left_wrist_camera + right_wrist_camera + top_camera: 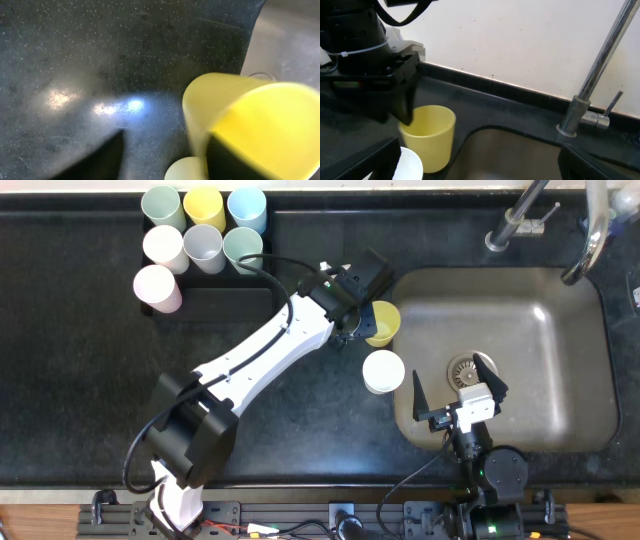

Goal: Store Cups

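**Yellow cup [385,323] under my open left gripper [160,160]**

My left gripper is spread open over the rim of the yellow cup. One finger is down inside the cup. The other finger is outside it, with a gap to the cup's wall. The cup stands upright on the black desk [100,400], right at the edge of the sink [560,380].

A white cup [383,370] stands just beside the yellow cup, a little closer to me than my left gripper.

My right gripper [450,375] hangs over the sink, near the drain [462,366]. Its fingers are wide apart and there is nothing in them. The yellow cup and the white cup are off to its left.

Well away from my left gripper, farther back and to its left, six cups [205,242] stand close together in two rows. A pink cup [158,288] stands just beside them. A tap [520,220] stands behind the sink, far from my right gripper.
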`<state>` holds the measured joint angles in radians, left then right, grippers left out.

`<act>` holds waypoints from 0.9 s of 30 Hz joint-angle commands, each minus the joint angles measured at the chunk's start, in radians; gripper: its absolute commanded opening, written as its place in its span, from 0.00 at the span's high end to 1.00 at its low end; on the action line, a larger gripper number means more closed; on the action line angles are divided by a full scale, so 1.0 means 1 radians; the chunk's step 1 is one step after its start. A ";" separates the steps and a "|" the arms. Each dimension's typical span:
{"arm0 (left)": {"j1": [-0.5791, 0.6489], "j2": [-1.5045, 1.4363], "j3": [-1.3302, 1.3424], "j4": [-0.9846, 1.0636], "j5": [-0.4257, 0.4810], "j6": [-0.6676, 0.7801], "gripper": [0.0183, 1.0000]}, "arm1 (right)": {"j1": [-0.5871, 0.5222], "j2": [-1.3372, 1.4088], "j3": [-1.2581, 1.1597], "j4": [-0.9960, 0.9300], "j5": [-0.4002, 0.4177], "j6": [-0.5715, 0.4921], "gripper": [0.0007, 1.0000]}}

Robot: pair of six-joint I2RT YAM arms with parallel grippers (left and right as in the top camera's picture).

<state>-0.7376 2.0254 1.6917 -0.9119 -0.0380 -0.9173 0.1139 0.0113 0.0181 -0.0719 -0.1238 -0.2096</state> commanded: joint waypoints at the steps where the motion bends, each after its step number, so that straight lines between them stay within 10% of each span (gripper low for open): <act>1: 0.014 0.009 0.032 0.020 -0.024 -0.001 0.98 | 0.005 -0.008 -0.013 0.004 0.002 0.007 0.00; 11: 0.176 -0.173 0.064 -0.067 -0.122 0.003 0.98 | 0.005 -0.008 -0.013 0.004 0.002 0.007 0.00; 27: 0.715 -0.327 0.015 -0.290 -0.007 -0.008 0.98 | 0.005 -0.008 -0.013 0.004 0.002 0.007 0.00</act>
<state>-0.0566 1.6615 1.7290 -1.2098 -0.0704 -0.9150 0.1139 0.0113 0.0177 -0.0723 -0.1242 -0.2096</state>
